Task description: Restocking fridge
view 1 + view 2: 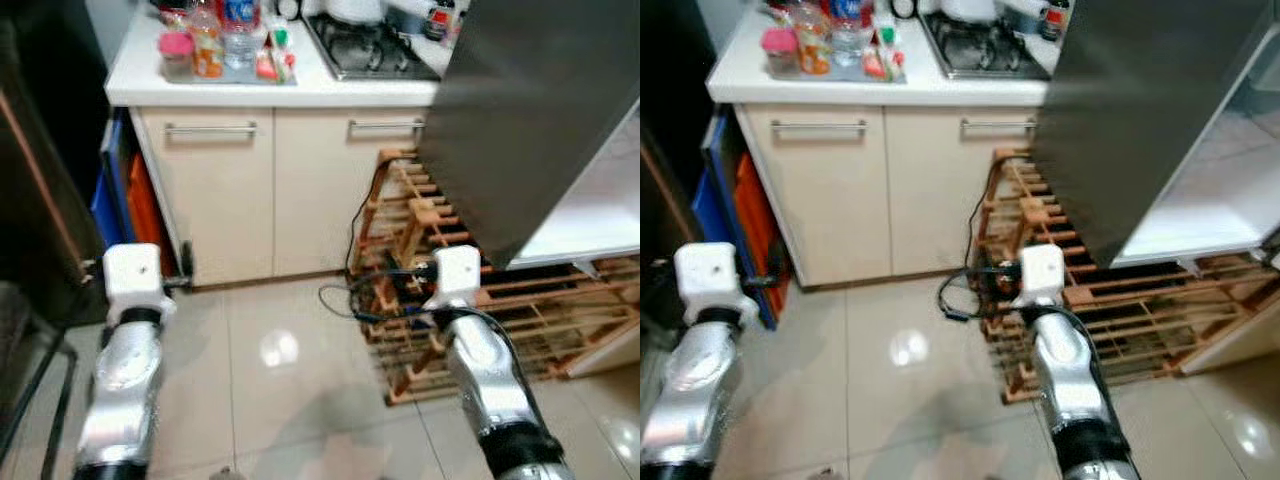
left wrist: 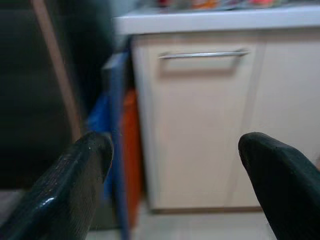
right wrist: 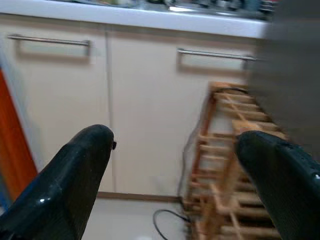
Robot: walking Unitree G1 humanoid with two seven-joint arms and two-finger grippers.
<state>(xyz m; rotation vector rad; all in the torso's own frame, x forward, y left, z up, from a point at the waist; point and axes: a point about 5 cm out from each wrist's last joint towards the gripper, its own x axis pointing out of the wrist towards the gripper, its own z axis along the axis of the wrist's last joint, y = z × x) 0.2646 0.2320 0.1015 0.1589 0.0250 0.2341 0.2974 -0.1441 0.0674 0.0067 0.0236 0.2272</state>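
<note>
While both arms reach forward low over the floor, the kitchen holds the following.

Left gripper: fingers spread wide apart, nothing between them, pointing at the cabinet door.
Right gripper: fingers likewise spread wide, holding nothing, pointing at the cabinet and the wooden rack.
Left arm: silver, lower left of the frame, above the tiles.
Right arm: silver, lower right of the frame, just beside the rack.
Fridge: grey-sided, open, upper right of the frame; a white shelf shows behind its edge.
Tray of groceries: bottles and small jars, on the white counter at upper centre-left, well apart from both grippers.
Stove: on the counter, right of the tray.
Cabinet: cream, two doors with bar handles, under the counter.
Wooden rack: slatted, on the floor below the fridge; black cable trailing from it.
Blue and orange boards: upright, left of the cabinet.
Floor: pale glossy tiles.
</note>
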